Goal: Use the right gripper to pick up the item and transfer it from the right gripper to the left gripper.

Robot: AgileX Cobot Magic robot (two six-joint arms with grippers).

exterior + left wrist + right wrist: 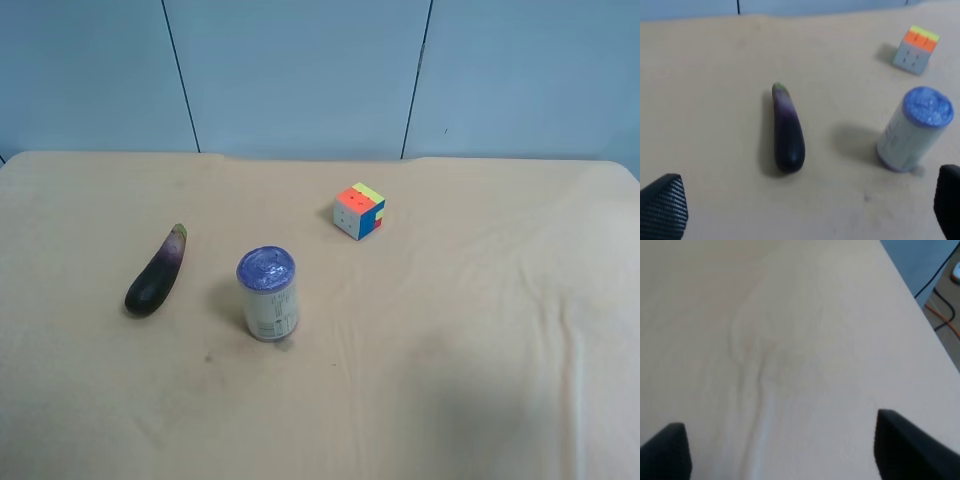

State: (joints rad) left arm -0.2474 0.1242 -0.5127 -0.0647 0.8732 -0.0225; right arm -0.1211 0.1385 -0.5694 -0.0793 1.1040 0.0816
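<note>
The item, a dark purple eggplant (155,275) with a greenish stem tip, lies flat on the beige cloth at the exterior high view's left. Neither arm shows in that view. In the left wrist view the eggplant (787,130) lies ahead of my left gripper (805,212), whose fingers (662,207) stand wide apart and empty. The right wrist view shows my right gripper (785,455) with its fingers (905,450) apart over bare, wrinkled cloth; nothing is between them, and the eggplant is out of that view.
A purple-lidded can (267,293) stands upright just right of the eggplant. A multicoloured puzzle cube (359,211) sits farther back. In the right wrist view the table edge (920,315) runs close by, with cables (942,315) on the floor beyond.
</note>
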